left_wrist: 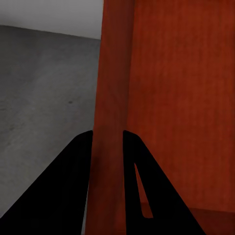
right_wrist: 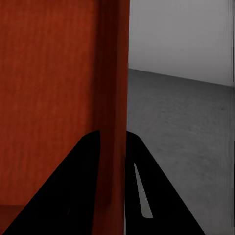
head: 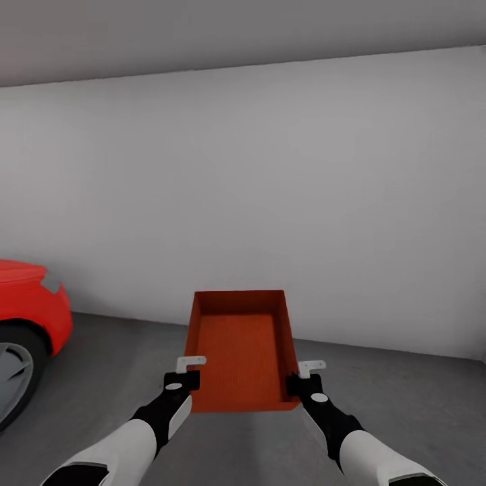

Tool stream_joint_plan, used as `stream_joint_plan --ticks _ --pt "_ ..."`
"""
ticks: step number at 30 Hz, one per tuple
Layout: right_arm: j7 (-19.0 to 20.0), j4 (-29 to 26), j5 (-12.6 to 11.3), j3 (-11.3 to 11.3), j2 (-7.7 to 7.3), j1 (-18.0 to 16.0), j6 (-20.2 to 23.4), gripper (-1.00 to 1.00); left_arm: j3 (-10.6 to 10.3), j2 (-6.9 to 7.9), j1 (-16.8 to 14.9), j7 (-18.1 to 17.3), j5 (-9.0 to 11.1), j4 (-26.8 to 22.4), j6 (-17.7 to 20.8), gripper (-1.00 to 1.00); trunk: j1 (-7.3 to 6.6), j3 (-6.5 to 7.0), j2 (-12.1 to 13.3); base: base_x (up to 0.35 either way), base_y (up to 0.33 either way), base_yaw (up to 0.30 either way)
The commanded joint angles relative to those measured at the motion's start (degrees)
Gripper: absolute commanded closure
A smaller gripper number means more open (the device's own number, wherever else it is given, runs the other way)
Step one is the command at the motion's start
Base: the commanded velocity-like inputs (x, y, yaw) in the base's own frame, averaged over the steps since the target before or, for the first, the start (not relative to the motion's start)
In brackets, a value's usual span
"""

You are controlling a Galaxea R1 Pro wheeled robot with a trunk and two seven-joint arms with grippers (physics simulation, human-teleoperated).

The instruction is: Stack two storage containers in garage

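The bin (head: pixel 241 351) is held up in front of the robot, between the two arms, over the floor (head: pixel 418 398) of the garage and short of the white wall (head: pixel 270 189). It is an orange-red, lidless, rectangular box with thin plain walls, its long axis pointing away from the robot. Nothing lies in it; its flat bottom shows a faint ribbed grain. From the head view it appears level, its near edge between the two wrists.

The left gripper (head: pixel 191 368) holds the bin's left wall near the near corner. In the left wrist view the wall (left_wrist: pixel 110 98) runs between the two black fingers (left_wrist: pixel 63 196), one on the outer face and one inside the bin, both pressed against it. The right gripper (head: pixel 311 370) grips the right wall likewise: in the right wrist view the wall (right_wrist: pixel 111 98) sits pinched between its black fingers (right_wrist: pixel 152 196), one inside and one outside. Both pairs are closed down to the wall's thickness.

The floor is dark grey, rough, speckled concrete. The wall behind is plain and smooth, meeting a grey ceiling (head: pixel 202 34). At the far left stands the front of a red car (head: pixel 30 304), glossy, with a dark tyre and grey wheel (head: pixel 10 378).
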Motion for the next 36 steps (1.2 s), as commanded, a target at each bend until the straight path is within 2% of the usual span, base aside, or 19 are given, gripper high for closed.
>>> stream_joint_plan --ticks 1,26,36 --pt "-0.4 0.2 -0.3 -1.2 -0.03 -0.1 -0.1 1.00 4.8 2.65 0.0 0.6 -1.0 -1.2 -1.3 1.00 0.04 -0.09 -0.1 0.315 0.186 -0.227" --pt "-0.4 0.2 -0.3 -1.2 -0.15 -0.1 -0.2 1.00 4.8 2.65 0.0 0.6 -1.0 -1.2 -1.4 1.00 0.04 -0.09 -0.1 0.313 0.169 -0.012" --pt "-0.4 0.2 -0.3 -1.2 -0.04 -0.1 -0.1 1.00 4.8 2.65 0.0 0.6 -1.0 -1.2 -1.4 1.00 0.04 -0.09 -0.1 0.050 0.009 -0.219"
